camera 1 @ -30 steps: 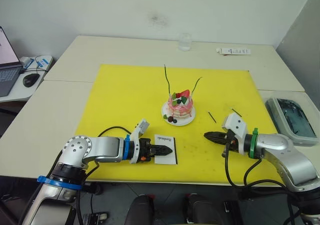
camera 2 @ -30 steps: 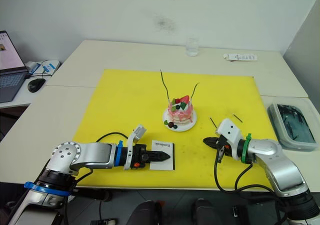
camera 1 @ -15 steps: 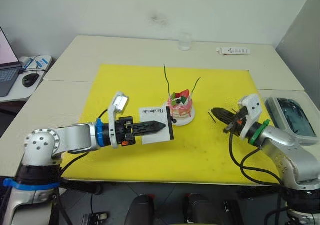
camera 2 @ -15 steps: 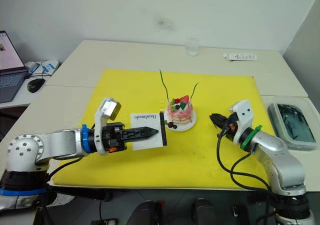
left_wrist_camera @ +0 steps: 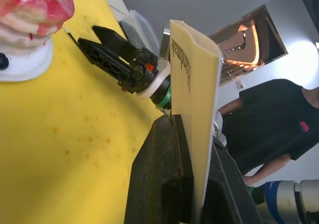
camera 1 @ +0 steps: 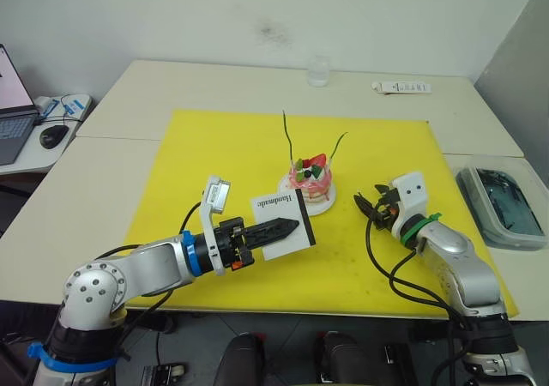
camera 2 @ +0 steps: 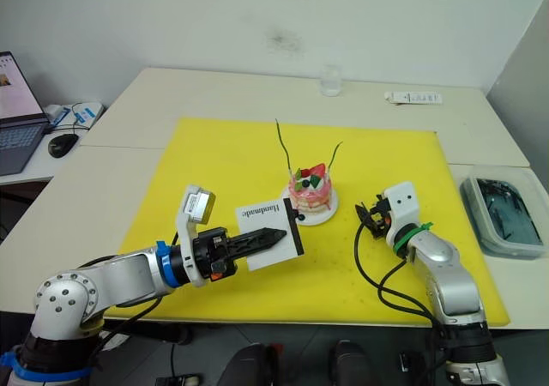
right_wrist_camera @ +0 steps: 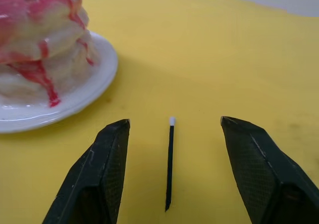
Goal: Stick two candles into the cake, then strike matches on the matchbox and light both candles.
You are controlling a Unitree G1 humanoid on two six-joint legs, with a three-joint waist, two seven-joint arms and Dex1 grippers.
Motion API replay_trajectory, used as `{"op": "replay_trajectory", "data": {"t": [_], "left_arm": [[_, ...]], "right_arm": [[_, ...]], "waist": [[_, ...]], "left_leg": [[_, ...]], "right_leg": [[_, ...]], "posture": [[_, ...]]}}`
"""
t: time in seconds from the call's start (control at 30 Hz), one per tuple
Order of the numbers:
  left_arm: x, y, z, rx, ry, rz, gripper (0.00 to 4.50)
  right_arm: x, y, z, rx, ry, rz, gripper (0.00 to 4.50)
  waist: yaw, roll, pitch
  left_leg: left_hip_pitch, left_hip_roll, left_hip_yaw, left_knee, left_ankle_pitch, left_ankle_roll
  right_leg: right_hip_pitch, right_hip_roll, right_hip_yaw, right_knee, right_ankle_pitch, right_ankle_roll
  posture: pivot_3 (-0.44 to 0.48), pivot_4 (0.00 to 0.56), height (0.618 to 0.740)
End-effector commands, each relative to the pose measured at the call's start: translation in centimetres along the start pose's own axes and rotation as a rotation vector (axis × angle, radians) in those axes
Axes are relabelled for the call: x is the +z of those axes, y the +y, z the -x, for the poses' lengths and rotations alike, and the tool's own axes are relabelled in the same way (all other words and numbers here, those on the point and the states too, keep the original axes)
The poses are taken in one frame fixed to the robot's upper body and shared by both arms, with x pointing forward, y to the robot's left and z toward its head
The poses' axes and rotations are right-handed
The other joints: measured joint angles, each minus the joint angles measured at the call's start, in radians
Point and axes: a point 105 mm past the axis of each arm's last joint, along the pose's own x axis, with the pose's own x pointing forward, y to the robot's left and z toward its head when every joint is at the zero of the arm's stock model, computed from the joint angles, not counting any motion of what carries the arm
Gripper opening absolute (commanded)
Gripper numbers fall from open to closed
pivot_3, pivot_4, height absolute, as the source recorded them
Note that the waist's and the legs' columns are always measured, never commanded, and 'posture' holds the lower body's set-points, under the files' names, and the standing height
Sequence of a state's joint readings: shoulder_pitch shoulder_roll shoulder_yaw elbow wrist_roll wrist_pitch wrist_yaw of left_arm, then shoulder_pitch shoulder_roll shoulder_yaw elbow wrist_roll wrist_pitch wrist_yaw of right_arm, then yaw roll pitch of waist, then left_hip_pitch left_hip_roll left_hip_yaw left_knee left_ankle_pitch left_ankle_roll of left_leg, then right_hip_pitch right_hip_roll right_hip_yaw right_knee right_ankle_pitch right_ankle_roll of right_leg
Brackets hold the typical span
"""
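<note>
The pink cake (camera 1: 310, 180) on its white plate stands mid-mat, with two thin green candles (camera 1: 286, 134) stuck upright in it. My left gripper (camera 1: 294, 226) is shut on the white matchbox (camera 1: 280, 224), held tilted above the mat just in front and left of the cake; its edge also rises between my fingers as the matchbox (left_wrist_camera: 195, 99). My right gripper (camera 1: 366, 206) is low over the mat to the right of the cake, open. In the right wrist view one dark match (right_wrist_camera: 170, 160) with a pale head lies on the mat between the open fingers (right_wrist_camera: 107, 164).
The yellow mat (camera 1: 214, 159) covers the table's middle. A glass (camera 1: 317, 71) and a white flat object (camera 1: 401, 87) sit at the back. A plastic container (camera 1: 500, 204) lies at the right edge, a mouse (camera 1: 52, 135) far left. A person in black (left_wrist_camera: 271, 129) stands at the near side of the table.
My right gripper has opened and moved toward the match beside the cake. My left gripper lifted the matchbox off the mat and now holds it tilted by the cake.
</note>
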State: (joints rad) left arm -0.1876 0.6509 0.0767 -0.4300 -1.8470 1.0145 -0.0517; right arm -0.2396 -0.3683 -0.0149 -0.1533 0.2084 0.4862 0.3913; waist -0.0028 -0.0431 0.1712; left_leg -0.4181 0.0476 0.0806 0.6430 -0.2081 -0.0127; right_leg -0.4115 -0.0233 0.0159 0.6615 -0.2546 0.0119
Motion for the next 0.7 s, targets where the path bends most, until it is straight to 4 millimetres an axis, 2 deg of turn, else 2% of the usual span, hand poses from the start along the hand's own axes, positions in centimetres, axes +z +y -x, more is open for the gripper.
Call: {"op": "replay_trajectory", "data": {"t": [0.03, 0.57, 0.67, 0.7], "left_arm": [[0.5, -1.0, 0.1, -0.031, -0.031, -0.029, 0.00], [0.6, -0.6, -0.7, -0.030, -0.036, -0.037, 0.00], [0.9, -0.9, -1.0, -0.045, -0.041, -0.043, 0.00], [1.0, -0.9, -1.1, -0.045, -0.042, -0.043, 0.00]], "right_arm": [[1.2, -0.3, -0.3, -0.016, -0.058, 0.021, 3.01], [-0.9, 0.1, -0.9, -0.023, -0.008, -0.044, 3.01], [-1.3, 0.3, -0.8, -0.026, 0.004, -0.060, 2.41], [-1.4, 0.3, -0.7, -0.022, 0.008, -0.061, 2.08]], "waist": [[0.000, 0.000, 0.000], [0.000, 0.000, 0.000], [0.000, 0.000, 0.000], [0.000, 0.000, 0.000]], "left_leg": [[0.000, 0.000, 0.000, 0.000, 0.000, 0.000], [0.000, 0.000, 0.000, 0.000, 0.000, 0.000], [0.000, 0.000, 0.000, 0.000, 0.000, 0.000], [0.000, 0.000, 0.000, 0.000, 0.000, 0.000]], "right_leg": [[0.000, 0.000, 0.000, 0.000, 0.000, 0.000], [0.000, 0.000, 0.000, 0.000, 0.000, 0.000], [0.000, 0.000, 0.000, 0.000, 0.000, 0.000], [0.000, 0.000, 0.000, 0.000, 0.000, 0.000]], "posture": [[0.000, 0.150, 0.740], [0.000, 0.150, 0.740], [0.000, 0.150, 0.740], [0.000, 0.150, 0.740]]}}
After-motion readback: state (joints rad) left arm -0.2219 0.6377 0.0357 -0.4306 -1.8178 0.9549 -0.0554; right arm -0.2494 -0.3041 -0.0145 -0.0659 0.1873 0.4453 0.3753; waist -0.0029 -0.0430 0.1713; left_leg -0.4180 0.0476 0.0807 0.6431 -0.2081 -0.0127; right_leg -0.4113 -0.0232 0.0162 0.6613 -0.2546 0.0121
